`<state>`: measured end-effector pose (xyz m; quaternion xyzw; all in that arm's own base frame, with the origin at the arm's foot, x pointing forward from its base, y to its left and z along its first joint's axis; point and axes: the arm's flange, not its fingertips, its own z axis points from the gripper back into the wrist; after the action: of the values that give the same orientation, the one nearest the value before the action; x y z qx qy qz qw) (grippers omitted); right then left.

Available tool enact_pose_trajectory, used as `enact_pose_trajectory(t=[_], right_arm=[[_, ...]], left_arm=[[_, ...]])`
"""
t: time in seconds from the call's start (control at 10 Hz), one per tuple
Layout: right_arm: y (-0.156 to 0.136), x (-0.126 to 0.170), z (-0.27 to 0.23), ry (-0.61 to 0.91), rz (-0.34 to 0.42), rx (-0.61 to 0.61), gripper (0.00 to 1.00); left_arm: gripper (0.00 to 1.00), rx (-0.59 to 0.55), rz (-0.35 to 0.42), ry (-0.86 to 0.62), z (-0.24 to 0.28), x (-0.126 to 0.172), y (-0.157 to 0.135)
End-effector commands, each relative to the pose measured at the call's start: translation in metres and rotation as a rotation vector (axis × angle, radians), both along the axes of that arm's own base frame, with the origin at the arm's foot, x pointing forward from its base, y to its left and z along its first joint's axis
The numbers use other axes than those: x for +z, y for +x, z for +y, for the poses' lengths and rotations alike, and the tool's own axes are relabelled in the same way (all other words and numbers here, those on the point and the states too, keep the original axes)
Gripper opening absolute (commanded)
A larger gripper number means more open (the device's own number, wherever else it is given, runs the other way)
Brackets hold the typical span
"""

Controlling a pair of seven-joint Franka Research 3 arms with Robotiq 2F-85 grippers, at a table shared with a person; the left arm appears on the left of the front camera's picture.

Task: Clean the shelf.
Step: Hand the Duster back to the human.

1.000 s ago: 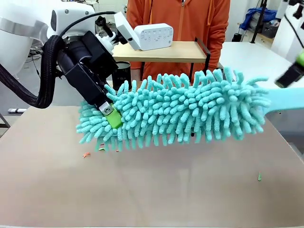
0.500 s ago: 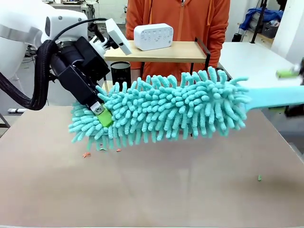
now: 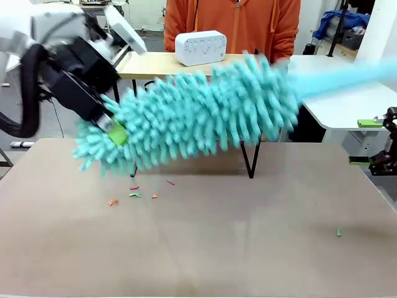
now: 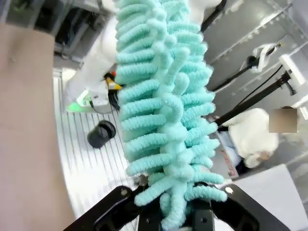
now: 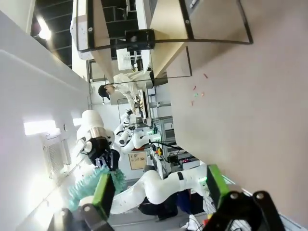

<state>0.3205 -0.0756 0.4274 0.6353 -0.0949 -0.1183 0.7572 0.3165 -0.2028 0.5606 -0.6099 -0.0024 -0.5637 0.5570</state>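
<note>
I had the left tool [image 3: 110,127] pinched tight on the near end of the teal chenille duster [image 3: 192,115], its long axis slanting up toward the right. The shelf [image 3: 186,63] stood on the counter [image 3: 205,242] just beyond the duster, so my left arm was nearer to it. The right tool [image 3: 366,141] hung spread and empty at the right edge. Since a second earlier the duster had lifted and swung left, its head now mostly before the space under the top board; crumbs [image 3: 133,194] lay beneath.
</note>
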Motion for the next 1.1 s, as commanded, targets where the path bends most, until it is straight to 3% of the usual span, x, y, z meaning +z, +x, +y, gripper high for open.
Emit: enact_pose_trajectory(t=[0.0,0.1,0.3,0.4,0.5,0.6,1.0], right_arm=[[-0.004,0.012,0.007,-0.023,0.009,0.001,1.0],[-0.004,0.012,0.007,-0.023,0.009,0.001,1.0],[-0.004,0.012,0.007,-0.023,0.009,0.001,1.0],[-0.004,0.012,0.007,-0.023,0.009,0.001,1.0],[-0.004,0.012,0.007,-0.023,0.009,0.001,1.0],[-0.004,0.012,0.007,-0.023,0.009,0.001,1.0],[-0.004,0.012,0.007,-0.023,0.009,0.001,1.0]], left_arm=[[0.0,0.223,-0.162,-0.244,0.078,0.035,-0.011],[0.0,0.395,-0.2,-0.369,0.121,0.043,-0.021],[0.0,0.814,-0.132,-0.414,0.194,0.029,-0.028],[0.0,0.907,-0.031,-0.436,0.22,0.017,-0.023],[0.0,1.093,0.14,-0.428,0.247,-0.004,-0.016],[0.0,1.245,0.265,-0.438,0.266,-0.027,-0.008],[0.0,1.487,0.6,-0.25,0.302,-0.105,0.034]])
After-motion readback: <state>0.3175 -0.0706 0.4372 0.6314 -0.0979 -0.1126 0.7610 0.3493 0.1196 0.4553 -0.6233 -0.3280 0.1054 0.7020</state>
